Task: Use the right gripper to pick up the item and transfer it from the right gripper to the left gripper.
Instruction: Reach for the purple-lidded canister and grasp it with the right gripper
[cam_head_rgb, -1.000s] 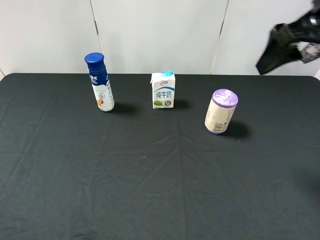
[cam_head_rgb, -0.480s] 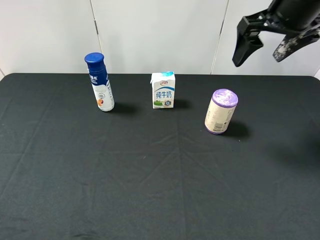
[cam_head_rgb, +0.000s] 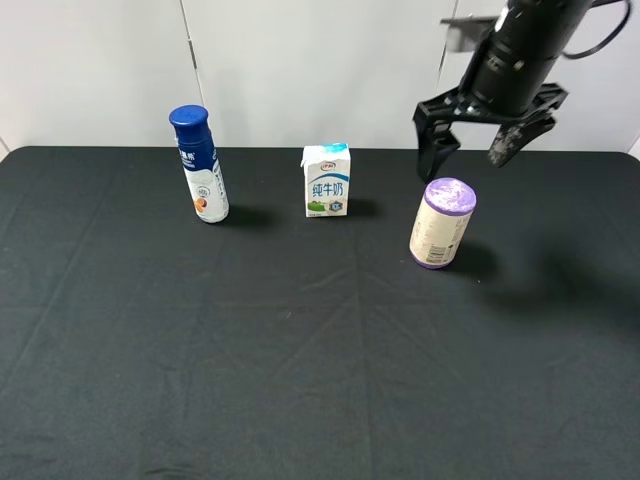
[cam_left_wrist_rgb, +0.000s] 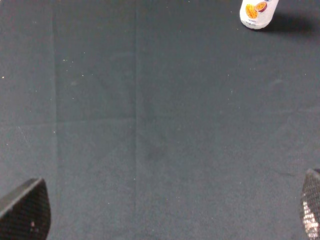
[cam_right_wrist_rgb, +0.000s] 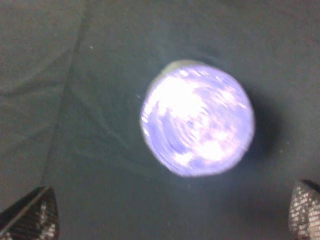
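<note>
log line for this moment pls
phase: pre-grasp | right gripper: open, over purple-capped bottle, not gripping | left gripper: open, empty | purple-capped bottle: upright on black table

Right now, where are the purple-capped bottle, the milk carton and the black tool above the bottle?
purple-capped bottle (cam_head_rgb: 441, 232): high view, label side.
milk carton (cam_head_rgb: 327, 185): high view, front face.
right tool (cam_head_rgb: 463, 165): high view, midway between its fingertips.

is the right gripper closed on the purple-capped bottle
No, the right gripper hangs open above the purple-capped bottle, fingers clear of it.
</note>
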